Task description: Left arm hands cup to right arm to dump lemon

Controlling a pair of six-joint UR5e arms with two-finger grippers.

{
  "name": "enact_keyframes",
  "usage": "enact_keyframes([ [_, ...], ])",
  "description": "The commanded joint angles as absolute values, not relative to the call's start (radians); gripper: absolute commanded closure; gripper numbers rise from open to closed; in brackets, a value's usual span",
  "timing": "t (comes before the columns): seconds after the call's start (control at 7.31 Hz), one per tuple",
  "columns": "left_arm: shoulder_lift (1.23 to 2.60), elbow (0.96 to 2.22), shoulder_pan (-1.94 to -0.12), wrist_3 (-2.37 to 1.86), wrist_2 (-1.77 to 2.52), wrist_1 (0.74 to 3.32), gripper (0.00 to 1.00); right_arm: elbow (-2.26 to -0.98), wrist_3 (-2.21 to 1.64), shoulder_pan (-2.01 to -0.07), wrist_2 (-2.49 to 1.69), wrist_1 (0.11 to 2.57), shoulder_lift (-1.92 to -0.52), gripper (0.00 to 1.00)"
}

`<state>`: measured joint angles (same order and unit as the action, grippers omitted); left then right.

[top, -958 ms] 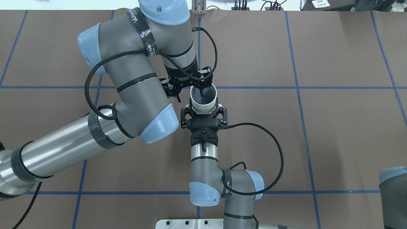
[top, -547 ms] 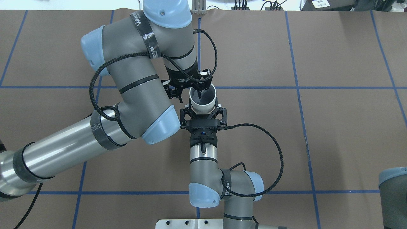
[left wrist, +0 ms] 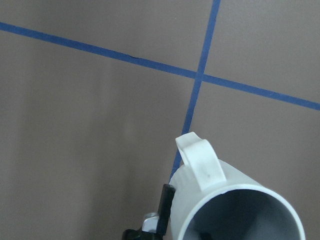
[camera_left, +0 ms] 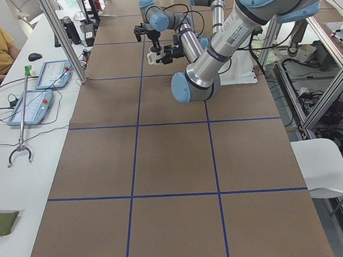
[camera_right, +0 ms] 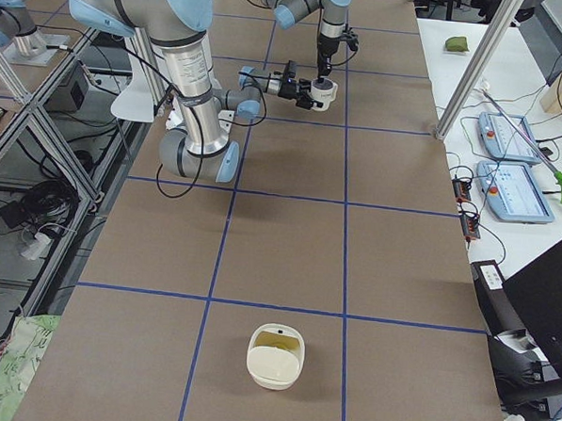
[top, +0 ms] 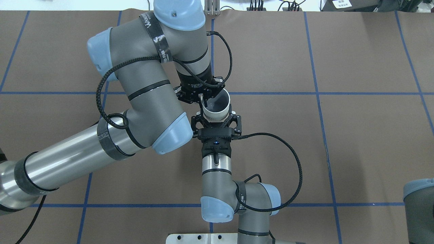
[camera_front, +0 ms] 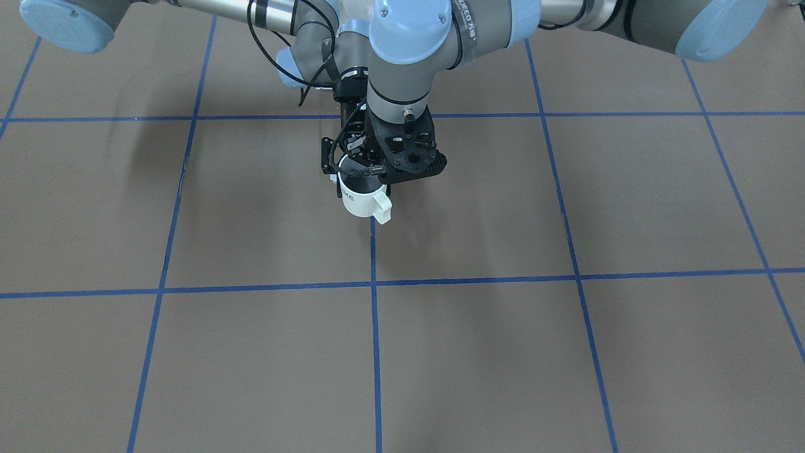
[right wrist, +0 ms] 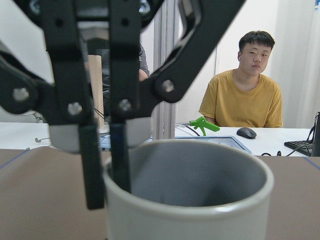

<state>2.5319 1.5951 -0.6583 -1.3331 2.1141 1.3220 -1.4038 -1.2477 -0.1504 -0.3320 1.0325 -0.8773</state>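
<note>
The off-white cup [top: 219,101] hangs upright above the table between both arms, and its grey inside shows no lemon. My left gripper [top: 202,99] is closing on the cup's rim. In the right wrist view, one finger [right wrist: 90,165] is outside the wall and one inside. My right gripper [top: 217,116] is shut on the cup's body from the near side, a finger on each flank. The front view shows the cup [camera_front: 360,200] with its squared handle [camera_front: 381,209] pointing away from the robot. The left wrist view looks down on the cup [left wrist: 225,200].
A cream bowl [camera_right: 275,359] with a pale yellow patch inside sits on the brown mat far to my right, too small to identify. Blue tape lines [top: 315,93] grid the mat. An operator in yellow [right wrist: 245,95] sits beyond the table's far side.
My left gripper's fingers, spread wide with one inside the cup, have nearly closed on the rim. Both arms and the cup shifted slightly.
</note>
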Motion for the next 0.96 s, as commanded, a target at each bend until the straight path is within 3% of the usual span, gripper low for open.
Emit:
enact_keyframes([
  [0.0,2.534,1.595,-0.660,-1.333,2.114,1.322,1.00,-1.422,-1.230,-0.146,-0.340,1.025,-0.890,0.01],
  [0.55,2.571,1.615,-0.719,-1.332,2.126,1.321,1.00,-1.410,-1.236,-0.103,-0.350,1.022,-0.926,0.00],
  [0.82,2.538,1.716,-0.808,-1.312,2.131,1.318,1.00,-1.443,-1.233,-0.153,-0.523,1.011,-0.939,0.00],
])
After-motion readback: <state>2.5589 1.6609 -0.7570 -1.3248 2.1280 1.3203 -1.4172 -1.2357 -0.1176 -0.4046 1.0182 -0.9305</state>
